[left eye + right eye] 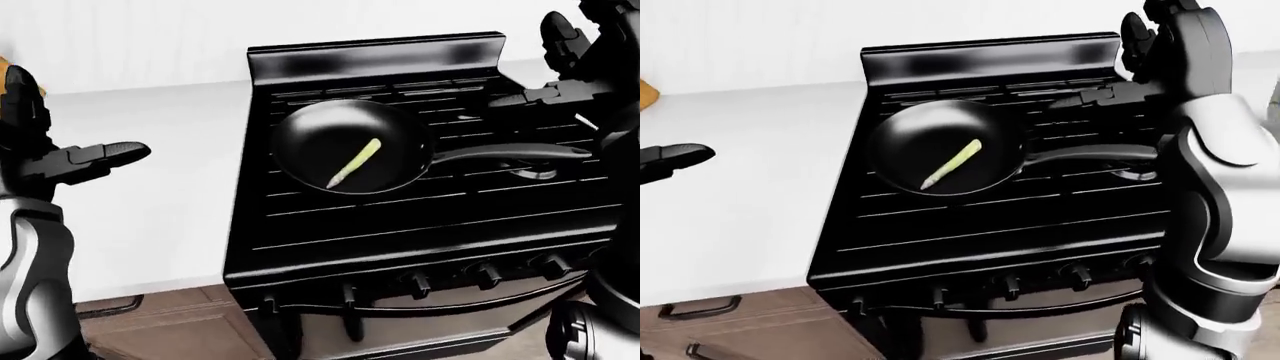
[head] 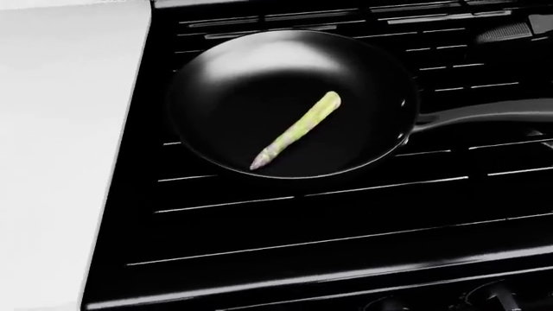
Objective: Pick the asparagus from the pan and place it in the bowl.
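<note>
Asparagus [image 2: 296,130] lies diagonal in pan [image 2: 216,71] on stove [image 1: 400,232], tip toward lower left of head view. Bowl not in any view. Left hand [image 1: 85,159] over counter [image 1: 170,187], fingers open, holding nothing; right hand [image 1: 560,82] above stove's right side — fingers spread, empty. Risks: thin spear rolls off 3 fingers on curved pan; a hand nudges handle [image 1: 520,153], shifting pan.
</note>
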Motion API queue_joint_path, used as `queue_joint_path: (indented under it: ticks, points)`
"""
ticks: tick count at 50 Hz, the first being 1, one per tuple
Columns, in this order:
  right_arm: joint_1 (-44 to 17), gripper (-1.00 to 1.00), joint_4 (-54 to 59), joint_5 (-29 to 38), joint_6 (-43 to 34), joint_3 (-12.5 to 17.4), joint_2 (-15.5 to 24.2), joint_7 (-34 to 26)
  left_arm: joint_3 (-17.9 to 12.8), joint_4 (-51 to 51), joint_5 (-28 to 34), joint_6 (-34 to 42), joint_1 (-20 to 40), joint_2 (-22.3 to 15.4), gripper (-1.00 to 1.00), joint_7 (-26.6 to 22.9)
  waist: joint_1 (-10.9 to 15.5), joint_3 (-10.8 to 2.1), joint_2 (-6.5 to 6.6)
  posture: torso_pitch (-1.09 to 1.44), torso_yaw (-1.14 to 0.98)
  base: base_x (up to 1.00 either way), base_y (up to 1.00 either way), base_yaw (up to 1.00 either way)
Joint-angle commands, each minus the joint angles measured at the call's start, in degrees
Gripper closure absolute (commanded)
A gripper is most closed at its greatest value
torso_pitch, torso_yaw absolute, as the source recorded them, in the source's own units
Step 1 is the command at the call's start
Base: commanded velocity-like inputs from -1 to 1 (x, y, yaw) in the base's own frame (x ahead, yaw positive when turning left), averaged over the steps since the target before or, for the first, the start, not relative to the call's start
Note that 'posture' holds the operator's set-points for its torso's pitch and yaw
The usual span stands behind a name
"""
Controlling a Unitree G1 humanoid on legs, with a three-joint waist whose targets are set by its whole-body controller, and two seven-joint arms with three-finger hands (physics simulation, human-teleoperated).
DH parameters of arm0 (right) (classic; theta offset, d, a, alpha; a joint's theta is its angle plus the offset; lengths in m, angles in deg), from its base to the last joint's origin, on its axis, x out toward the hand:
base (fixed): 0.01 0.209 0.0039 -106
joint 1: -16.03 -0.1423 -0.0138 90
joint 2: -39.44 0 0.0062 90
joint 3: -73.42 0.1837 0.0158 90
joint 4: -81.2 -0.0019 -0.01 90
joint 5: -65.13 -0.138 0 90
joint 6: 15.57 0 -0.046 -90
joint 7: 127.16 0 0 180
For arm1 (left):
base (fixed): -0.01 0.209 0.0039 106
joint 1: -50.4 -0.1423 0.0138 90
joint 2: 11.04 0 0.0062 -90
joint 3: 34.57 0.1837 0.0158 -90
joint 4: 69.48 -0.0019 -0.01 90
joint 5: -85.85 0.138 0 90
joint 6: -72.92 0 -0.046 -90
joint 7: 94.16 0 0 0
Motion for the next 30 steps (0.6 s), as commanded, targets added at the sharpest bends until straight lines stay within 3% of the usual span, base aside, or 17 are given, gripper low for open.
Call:
queue_joint_path:
  ticks: [1,2,5,7,8,11,13,14,15,21,22,30]
  points:
    - [-2.09,-1.00,-1.32,-0.28,1.04,0.11,0.65,0.12,-0.82,1.02,0.09,-1.11,0.97,-1.00,-1.00,0.16,0.07,-1.19,0.43,0.00,0.00,0.00,0.00,0.32]
    - [-2.41,-1.00,-1.20,-0.41,0.77,0.14,0.67,0.22,-0.81,1.08,0.08,-1.07,0.97,-1.00,-1.00,0.17,-0.05,-1.85,2.38,0.00,0.00,0.00,0.00,0.32]
    - [-3.29,-1.00,-0.53,-0.80,0.40,-0.03,0.55,0.77,-0.85,1.08,0.04,-1.00,1.00,-1.05,-1.00,0.20,0.04,-1.38,1.60,0.00,0.00,0.00,0.00,0.21]
    - [-4.21,-1.00,0.02,-0.80,0.35,-0.53,0.66,0.97,-0.88,1.19,-0.03,-0.87,1.06,-1.12,-1.00,0.24,0.23,-1.72,0.46,0.00,0.00,0.00,0.00,0.09]
    - [-4.55,-1.00,0.23,-0.86,0.13,-0.69,0.64,1.04,-0.88,1.17,-0.04,-0.89,1.06,-1.11,-1.00,0.24,0.23,-0.70,-0.20,0.00,0.00,0.00,0.00,0.00]
    - [-5.24,-1.00,1.01,-0.29,0.11,-1.44,0.82,0.70,-0.80,1.27,0.02,-0.95,0.93,-0.98,-1.00,0.19,0.68,0.34,-1.92,0.00,0.00,0.00,0.00,0.00]
    - [-6.02,-1.00,1.99,0.29,0.24,-2.04,0.80,0.27,-0.90,1.25,-0.02,-0.93,0.95,-1.04,-1.00,0.19,1.27,-0.17,-4.29,0.00,0.00,0.00,0.00,0.00]
    - [-6.61,-1.00,2.45,0.68,0.23,-2.45,0.76,0.03,-0.83,1.27,0.02,-0.94,0.96,-1.01,-1.00,0.21,1.73,-0.30,-4.79,0.00,0.00,0.00,0.00,0.00]
    - [-6.98,-1.00,2.65,0.95,-0.08,-2.63,0.70,-0.18,-0.79,1.28,0.04,-0.95,0.96,-0.98,-1.00,0.21,1.32,0.12,-3.38,0.00,0.00,0.00,0.00,0.00]
    - [-11.91,-1.00,7.56,5.84,1.12,-5.83,1.25,-3.88,-0.75,1.20,0.18,-1.14,0.78,-0.77,-1.00,0.12,0.56,-0.71,-2.14,0.00,0.00,0.00,0.00,0.00]
    - [-12.07,-1.00,8.57,7.87,2.50,-7.38,1.87,-5.83,-0.73,1.20,0.22,-1.16,0.75,-0.74,-1.00,0.10,0.45,-0.76,-1.99,0.00,0.00,0.00,0.00,0.00]
    - [-19.17,-1.00,17.44,18.57,10.94,-10.23,0.15,-16.01,-0.69,1.16,0.07,-1.17,0.75,-0.52,-1.00,0.00,-0.10,-1.15,-1.34,0.00,0.00,0.00,0.00,0.00]
